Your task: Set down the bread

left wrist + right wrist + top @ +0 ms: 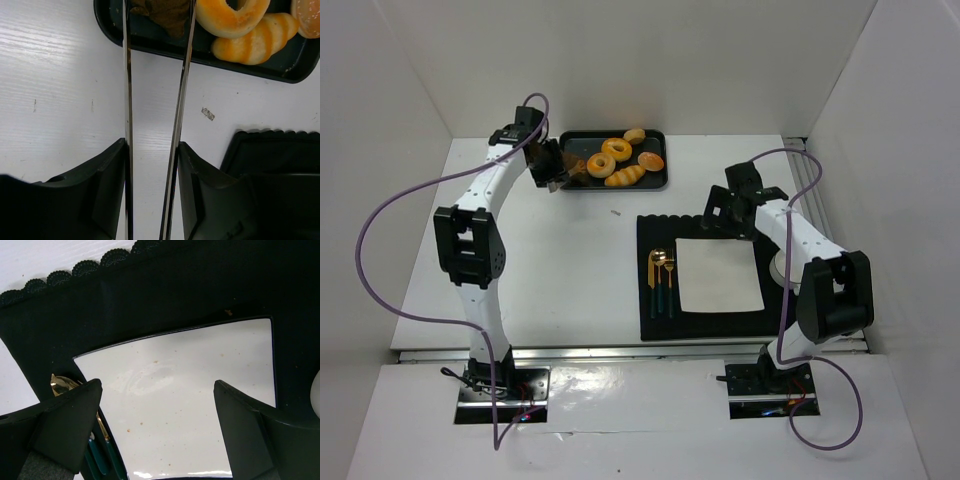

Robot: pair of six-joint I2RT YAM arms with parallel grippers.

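Note:
The bread (pixel 165 12) is a dark brown lumpy pastry at the left end of the black tray (pixel 107 22). It shows in the top view (pixel 576 168) too. My left gripper (pixel 151 147) is shut on metal tongs (pixel 127 90), its fingers pressing the two blades from outside. The tong tips sit on either side of the bread; I cannot tell whether it is lifted. My right gripper (pixel 156 390) is open and empty, hovering over the white square plate (pixel 200 365) on the black placemat (pixel 150 295).
The tray (pixel 570 135) also holds two ring doughnuts (pixel 601 165), a twisted roll (pixel 626 176) and two buns (pixel 651 161). Gold and teal cutlery (pixel 663 280) lies on the mat left of the plate (pixel 718 275). White walls enclose the table.

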